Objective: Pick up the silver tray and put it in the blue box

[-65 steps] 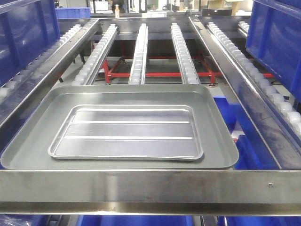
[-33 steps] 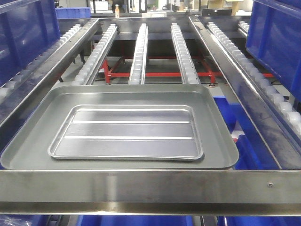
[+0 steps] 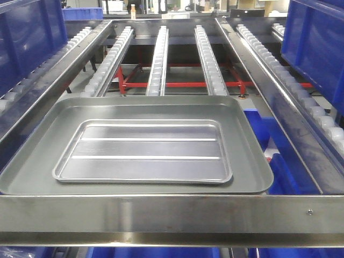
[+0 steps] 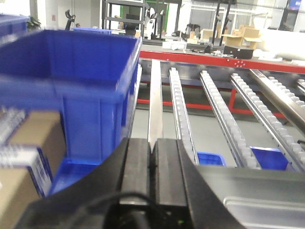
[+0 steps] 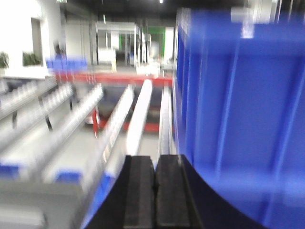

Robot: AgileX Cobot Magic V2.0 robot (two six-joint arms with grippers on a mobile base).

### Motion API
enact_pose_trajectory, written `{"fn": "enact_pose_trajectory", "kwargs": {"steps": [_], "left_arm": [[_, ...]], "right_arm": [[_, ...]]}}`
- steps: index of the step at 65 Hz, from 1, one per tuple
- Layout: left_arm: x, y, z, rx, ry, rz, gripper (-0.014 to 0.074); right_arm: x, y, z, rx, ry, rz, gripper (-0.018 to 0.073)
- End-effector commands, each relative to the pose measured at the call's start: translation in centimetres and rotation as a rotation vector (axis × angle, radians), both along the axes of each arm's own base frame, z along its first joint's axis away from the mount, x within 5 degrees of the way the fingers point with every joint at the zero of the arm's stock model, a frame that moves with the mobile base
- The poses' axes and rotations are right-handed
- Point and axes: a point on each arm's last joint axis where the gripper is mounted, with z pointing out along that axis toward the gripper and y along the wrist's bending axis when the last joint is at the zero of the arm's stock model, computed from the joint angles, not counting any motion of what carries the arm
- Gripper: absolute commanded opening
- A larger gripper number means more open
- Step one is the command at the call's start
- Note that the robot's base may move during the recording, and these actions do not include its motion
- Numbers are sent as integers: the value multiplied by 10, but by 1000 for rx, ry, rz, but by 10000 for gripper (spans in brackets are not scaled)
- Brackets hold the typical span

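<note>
silver tray (image 3: 144, 152) unmoved, not near left gripper (image 4: 151, 164)

Shiny silver tray (image 3: 144, 152); blue box (image 4: 90, 105)

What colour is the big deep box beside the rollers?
Blue. The box shows best in the left wrist view.

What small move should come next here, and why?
Probably open the left gripper and ease it toward the silver tray's rim: both it and the right gripper are shut and empty, and the tray lies ungrasped inside the larger grey tray.
</note>
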Motion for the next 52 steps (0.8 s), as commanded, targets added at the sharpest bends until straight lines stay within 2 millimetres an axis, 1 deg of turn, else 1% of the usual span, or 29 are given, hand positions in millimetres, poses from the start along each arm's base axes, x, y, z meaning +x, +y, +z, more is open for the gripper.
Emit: {"fn": "enact_pose_trajectory", "kwargs": {"steps": [1, 6, 9, 12, 15, 18, 24, 31, 34, 36, 40, 45, 52], "left_arm": [[4, -1, 39, 8, -14, -12, -87], [15, -3, 53, 14, 41, -43, -22], [24, -5, 59, 17, 76, -71, 40], [33, -9, 63, 20, 99, -109, 122], [43, -14, 64, 28, 132, -148, 201], [53, -20, 64, 46, 161, -192, 250], [70, -36, 64, 67, 223, -293, 288], [87, -64, 65, 66, 296, -446, 289], [92, -82, 63, 84, 335, -527, 289], [94, -90, 63, 96, 348, -562, 289], [99, -112, 57, 126, 386, -646, 289], [108, -134, 50, 158, 458, -698, 289], [126, -146, 42, 162, 607, -679, 294]], "right_arm": [[1, 2, 38, 17, -73, 36, 143], [10, 5, 56, 17, -37, 83, 257], [16, 8, 68, 15, -13, 123, 330], [24, 12, 79, 12, 22, 163, 394], [31, 18, 88, 7, 53, 214, 427], [39, 24, 95, 1, 87, 263, 440], [56, 42, 103, -25, 182, 375, 439], [79, 76, 98, -83, 332, 518, 439], [86, 94, 93, -115, 388, 589, 439], [90, 103, 91, -130, 411, 617, 439], [100, 127, 82, -172, 483, 676, 439], [115, 147, 72, -216, 573, 696, 439], [137, 164, 58, -233, 759, 663, 439]]}}
